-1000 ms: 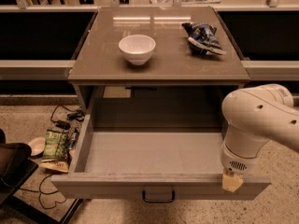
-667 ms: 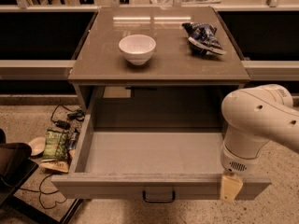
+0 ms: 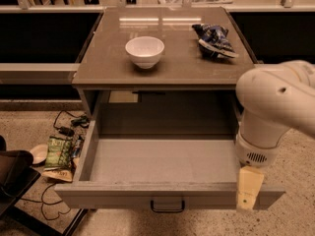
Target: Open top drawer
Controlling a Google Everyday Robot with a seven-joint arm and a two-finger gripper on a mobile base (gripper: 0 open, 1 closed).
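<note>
Drawer: grey top drawer (image 3: 123, 198) pulled far out, box interior showing, stretching leftward from the gripper (image 3: 248, 195); dark handle (image 3: 168, 206) to its left.
Gripper: at the front panel's right end; holding nothing; how far open cannot be told.
Change: drawer as far out as before; gripper risen a little.

One drawer (image 3: 118, 199), one bowl (image 3: 144, 50), two bags (image 3: 214, 39) (image 3: 59, 151), one jaws set at drawer-front.

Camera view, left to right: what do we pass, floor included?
Green snack bag on the speckled floor → white round bowl → crumpled blue snack bag → gripper, at the right end of the open grey top drawer front.
</note>
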